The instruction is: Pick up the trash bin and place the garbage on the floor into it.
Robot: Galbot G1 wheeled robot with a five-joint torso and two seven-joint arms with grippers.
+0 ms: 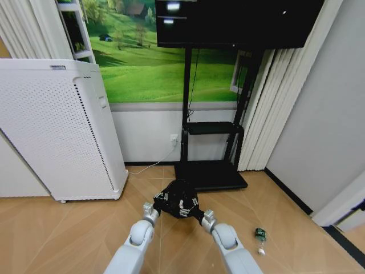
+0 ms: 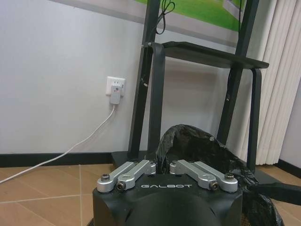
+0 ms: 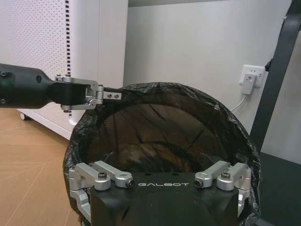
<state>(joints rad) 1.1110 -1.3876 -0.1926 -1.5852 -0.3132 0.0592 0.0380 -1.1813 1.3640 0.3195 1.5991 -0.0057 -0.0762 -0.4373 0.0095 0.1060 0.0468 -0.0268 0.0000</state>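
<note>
trash bin (image 1: 178, 200): small round black wastebasket with a crinkled black plastic liner, held between the two arms just in front of the TV stand's base plate; whether it's off the floor, cannot tell
left gripper (image 3: 106, 95): pinched shut on the bin's rim at the robot's left side; right wrist view shows the metal fingers clamped over the liner edge
right gripper (image 1: 197, 216): at the opposite rim; its own wrist view has the silver finger links spread wide over the near rim, fingertips hidden, but open, not pinching
inside the bin: right wrist view looks straight into the mouth, dark mesh wall behind the liner, contents not readable
garbage: small green bottle (image 1: 260, 233) and a pale scrap (image 1: 261, 250) on the floor, to the robot's right, well apart from the bin
floor (image 1: 68, 234): tan wood-look herringbone, dark border strip along the right wall
air purifier (image 1: 57, 131): tall white perforated box, left of the bin
TV stand (image 1: 211, 148): black metal frame with a shelf
left wrist view extras: white wall socket (image 2: 115, 87) with plug and white cable
</note>
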